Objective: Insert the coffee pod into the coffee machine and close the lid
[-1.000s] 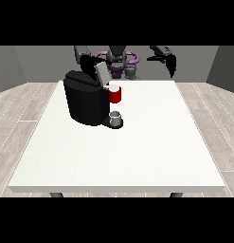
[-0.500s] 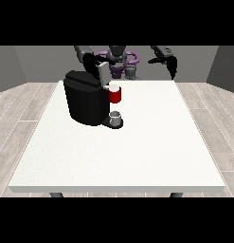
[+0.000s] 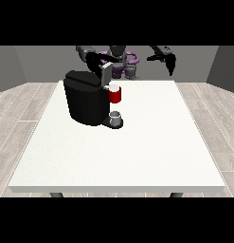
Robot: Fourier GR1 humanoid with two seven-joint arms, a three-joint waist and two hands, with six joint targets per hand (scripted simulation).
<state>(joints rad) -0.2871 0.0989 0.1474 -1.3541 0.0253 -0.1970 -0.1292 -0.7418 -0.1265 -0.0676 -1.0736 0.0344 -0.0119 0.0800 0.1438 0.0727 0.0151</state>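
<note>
Visibility note first: robot torso is small at the view's top and partly hidden behind the coffee machine and its raised lid. Legs and lower body are cut off by the far edge of the counter.

Coffee machine: black, squat body, standing on the left half of the counter toward the far side. Lid is a grey flap, tilted up and open above the brew head. Red part sits at the front of the machine just below the lid; it cannot be told whether this is the coffee pod itself or the holder around it, so pod position is logged as at the machine's brew head, lid not closed. Small grey cup stands on the machine's base plate, directly below the red part.

Hand at the view's left: dark, just behind and above the lid, overlapping the machine's top edge. Fingers merge with the black machine; cannot tell whether open or closed, nor whether it touches the lid.

Hand at the view's right: raised in the air above the counter's far right edge, well apart from the machine, fingers hanging down relaxed, holding nothing.

Surroundings: pale wood plank floor on both sides, grey walls behind. Two dark counter legs show at the near edge.

Writing or labels: none readable on the machine or the cup.
</note>
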